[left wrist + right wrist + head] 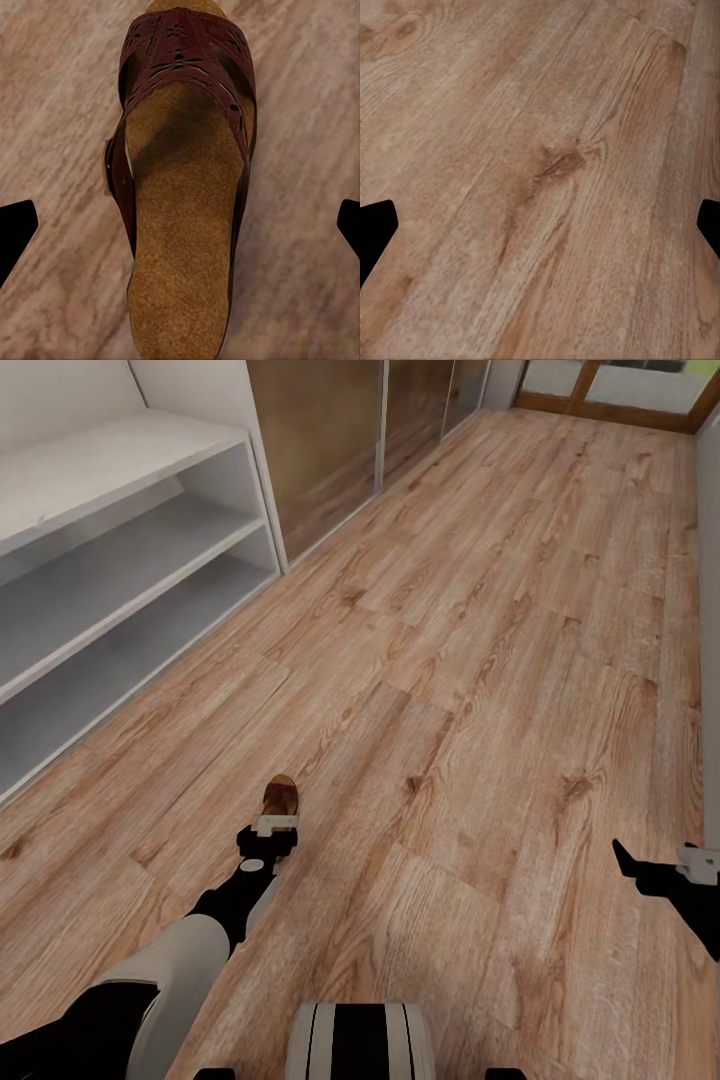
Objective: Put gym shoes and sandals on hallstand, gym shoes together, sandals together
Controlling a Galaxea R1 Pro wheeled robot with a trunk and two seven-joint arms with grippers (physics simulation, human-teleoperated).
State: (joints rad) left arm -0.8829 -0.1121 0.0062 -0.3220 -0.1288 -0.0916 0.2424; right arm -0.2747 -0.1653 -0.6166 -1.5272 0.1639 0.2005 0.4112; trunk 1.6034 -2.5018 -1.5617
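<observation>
With the sandal [184,187] lying flat on the corridor floor [470,660] directly beneath the left gripper [180,225], whose fingers [16,225] are spread wide and empty, descend straight, close across the footbed's narrow width, then carry toward the hallstand [110,560] at 10 o'clock.

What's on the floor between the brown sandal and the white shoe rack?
Nothing: the head view shows bare wood floor between the sandal under the left gripper and the shoe rack.
</observation>
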